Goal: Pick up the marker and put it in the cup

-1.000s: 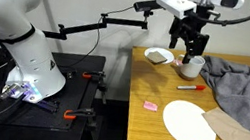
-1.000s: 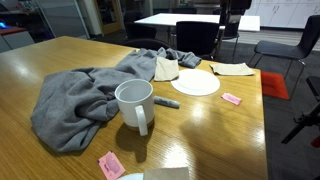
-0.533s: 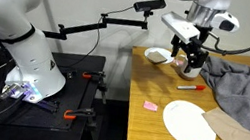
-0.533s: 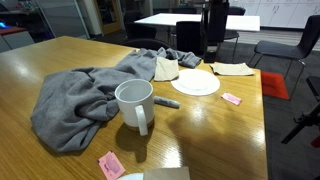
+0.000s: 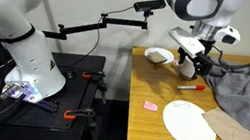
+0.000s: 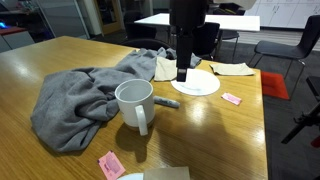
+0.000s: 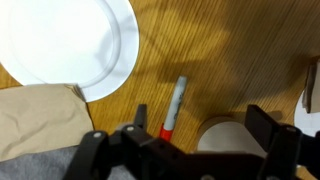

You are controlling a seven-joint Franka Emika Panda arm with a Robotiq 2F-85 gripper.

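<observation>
The red marker point(image 5: 188, 88) lies flat on the wooden table, next to the white mug point(image 6: 134, 103). It also shows in an exterior view point(image 6: 165, 102) and in the wrist view point(image 7: 175, 107), red end nearest the camera. My gripper point(image 5: 197, 68) hangs above the table over the mug and marker, and largely hides the mug there. It also shows in an exterior view point(image 6: 184, 70). In the wrist view the gripper point(image 7: 204, 126) is open and empty, with the marker by one finger and the mug's round top point(image 7: 226, 137) between the fingers.
A white plate point(image 5: 189, 124) lies beyond the marker. Another plate point(image 5: 158, 55) stands near the table's edge. A grey cloth point(image 6: 80, 100) is heaped beside the mug. Brown paper napkins point(image 5: 234, 131) and pink packets point(image 6: 231, 99) also lie on the table.
The arm has swung and come down from high above the mug toward the table. Marker and mug have not moved.
</observation>
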